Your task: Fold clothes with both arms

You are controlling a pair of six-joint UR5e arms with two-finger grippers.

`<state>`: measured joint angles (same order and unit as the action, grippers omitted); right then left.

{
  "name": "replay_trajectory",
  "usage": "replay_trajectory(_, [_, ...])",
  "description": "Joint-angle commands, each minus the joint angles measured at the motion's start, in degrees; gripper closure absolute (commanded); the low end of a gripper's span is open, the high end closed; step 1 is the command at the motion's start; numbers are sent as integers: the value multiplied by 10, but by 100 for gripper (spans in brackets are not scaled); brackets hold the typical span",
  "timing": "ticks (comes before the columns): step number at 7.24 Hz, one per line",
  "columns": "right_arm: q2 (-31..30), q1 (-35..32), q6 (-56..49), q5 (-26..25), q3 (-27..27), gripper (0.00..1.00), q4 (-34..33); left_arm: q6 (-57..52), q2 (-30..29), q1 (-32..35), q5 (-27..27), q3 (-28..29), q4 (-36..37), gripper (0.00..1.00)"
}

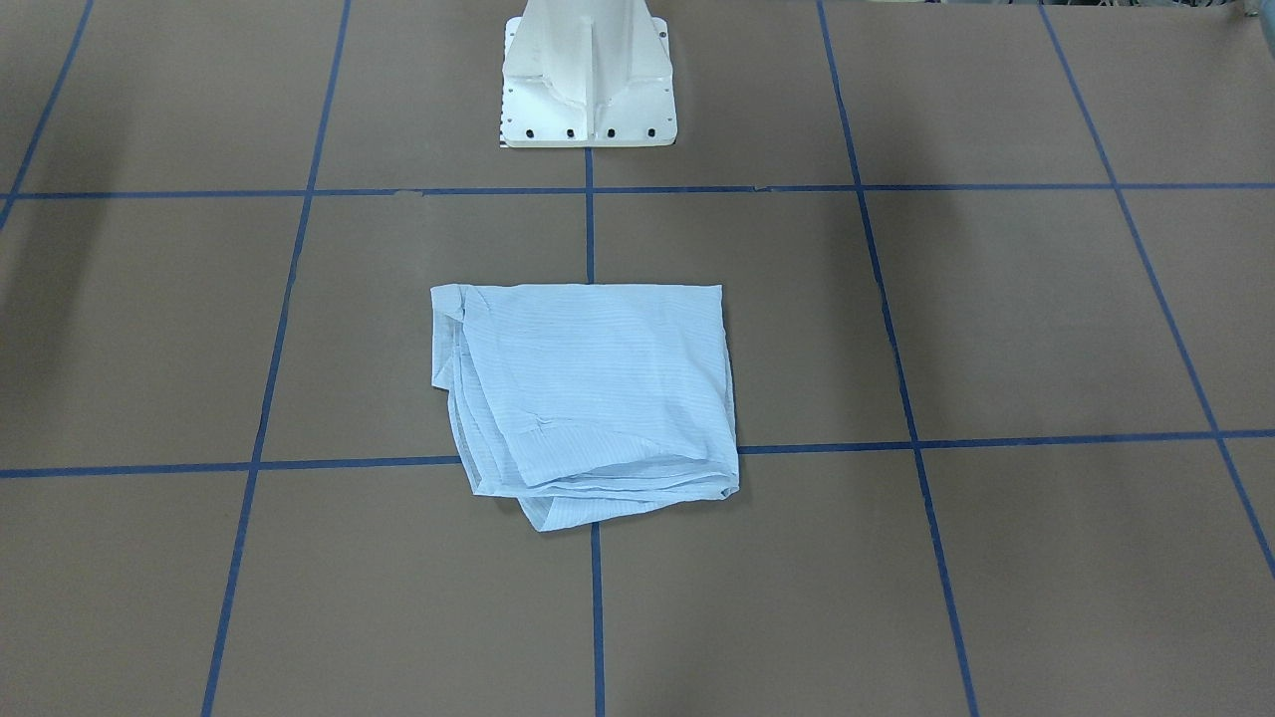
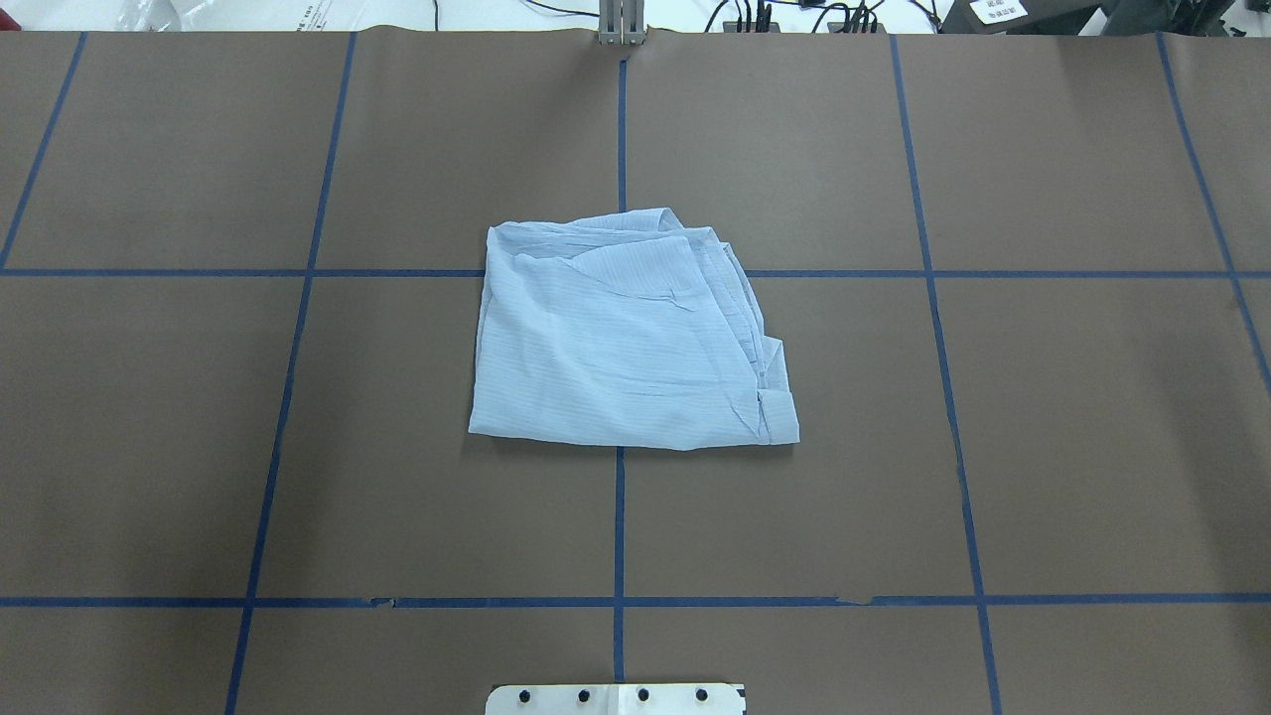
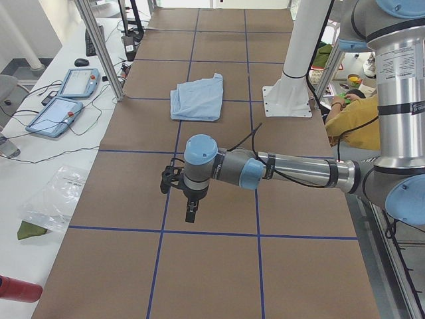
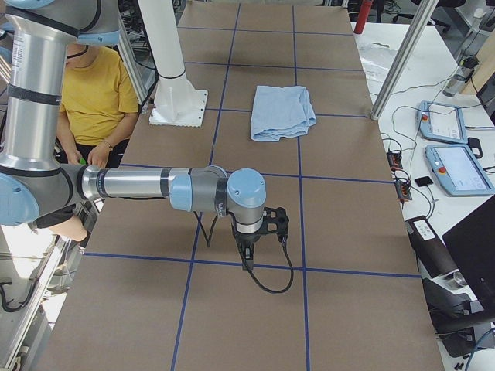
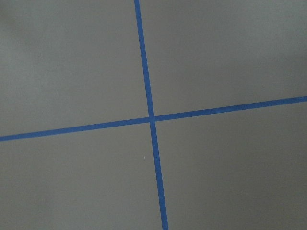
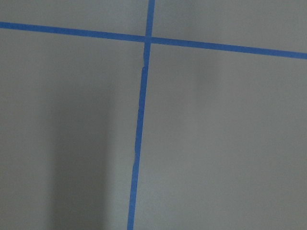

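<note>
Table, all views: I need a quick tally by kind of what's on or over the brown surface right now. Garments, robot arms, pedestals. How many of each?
Shirt, pale blue and folded: 1
Robot arms: 2, the left arm and the right arm
White pedestal: 1
Total: 4

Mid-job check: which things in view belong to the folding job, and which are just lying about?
Job:
- folded pale blue shirt
- left gripper and right gripper, both away from it

Lying about:
- two control tablets
- plastic bag
- white pedestal
- seated person in yellow
</note>
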<state>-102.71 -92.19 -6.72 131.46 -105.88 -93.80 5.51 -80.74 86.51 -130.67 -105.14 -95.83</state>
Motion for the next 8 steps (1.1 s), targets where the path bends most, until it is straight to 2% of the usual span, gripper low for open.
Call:
replay_trajectory(1, [0,0,0,-1,2,0,4,-81,-7,21,-5,-6,107,0])
replay_trajectory(3, [1,0,0,-2,2,0,4,-76,-8,37,14,-45,97,0])
replay_trajectory(5, [1,0,0,1,2,0,4,-76,-7,36,17,-41,57,0])
replay_trajectory(8, [1,0,0,0,2,0,3,-76,-5,36,17,-41,55,0])
